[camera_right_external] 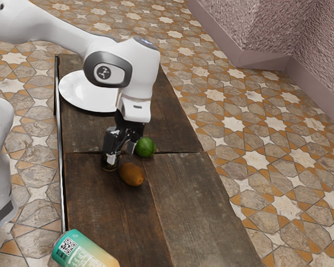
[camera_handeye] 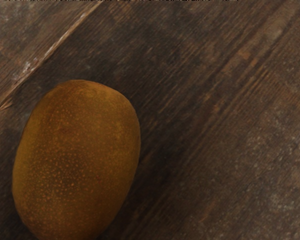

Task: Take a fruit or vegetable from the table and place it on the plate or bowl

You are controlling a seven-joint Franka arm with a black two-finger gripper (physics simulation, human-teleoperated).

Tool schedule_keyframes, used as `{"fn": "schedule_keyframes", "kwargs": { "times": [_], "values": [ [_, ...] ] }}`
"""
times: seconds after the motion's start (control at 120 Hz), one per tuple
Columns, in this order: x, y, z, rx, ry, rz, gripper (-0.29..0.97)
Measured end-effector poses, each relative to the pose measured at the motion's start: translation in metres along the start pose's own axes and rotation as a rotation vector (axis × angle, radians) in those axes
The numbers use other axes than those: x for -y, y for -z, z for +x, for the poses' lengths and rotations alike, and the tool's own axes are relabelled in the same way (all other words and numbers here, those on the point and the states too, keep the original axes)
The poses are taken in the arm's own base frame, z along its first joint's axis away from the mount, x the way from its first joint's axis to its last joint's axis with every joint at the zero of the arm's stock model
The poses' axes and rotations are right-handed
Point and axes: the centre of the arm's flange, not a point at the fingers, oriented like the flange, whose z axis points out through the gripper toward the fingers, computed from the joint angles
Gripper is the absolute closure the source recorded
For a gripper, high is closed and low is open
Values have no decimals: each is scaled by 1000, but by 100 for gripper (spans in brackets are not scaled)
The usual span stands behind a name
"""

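Observation:
A brown kiwi point(camera_right_external: 132, 173) lies on the dark wooden table point(camera_right_external: 172, 211), near the seam between two boards. Close behind it, toward the exterior view's right, sits a green lime point(camera_right_external: 145, 147). My gripper point(camera_right_external: 118, 158) hangs low over the table just beside both fruits, on the exterior view's left of them. Its fingers stand open with nothing between them. In the wrist view the kiwi point(camera_handeye: 77, 160) looms large on the wood, just under my hand. A white plate point(camera_right_external: 80, 89) rests at the table's far end, partly hidden by my arm.
A green and orange can point(camera_right_external: 80, 253) lies at the table's near corner on the exterior view's left. The table's left edge point(camera_right_external: 59, 167) runs close to my gripper. Bare wood stretches along the near right half of the table.

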Motion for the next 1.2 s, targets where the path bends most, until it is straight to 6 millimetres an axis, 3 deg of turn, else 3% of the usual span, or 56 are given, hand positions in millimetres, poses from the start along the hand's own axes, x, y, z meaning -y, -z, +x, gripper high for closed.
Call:
{"fn": "schedule_keyframes", "kwargs": {
  "times": [0.283, 0.65, 1.2],
  "values": [
    [14, -4, 11, -26, -11, 35, 3],
    [18, -7, 15, -59, -22, 55, 4],
    [21, -40, 15, -36, -10, 15, 5]
  ]
}}
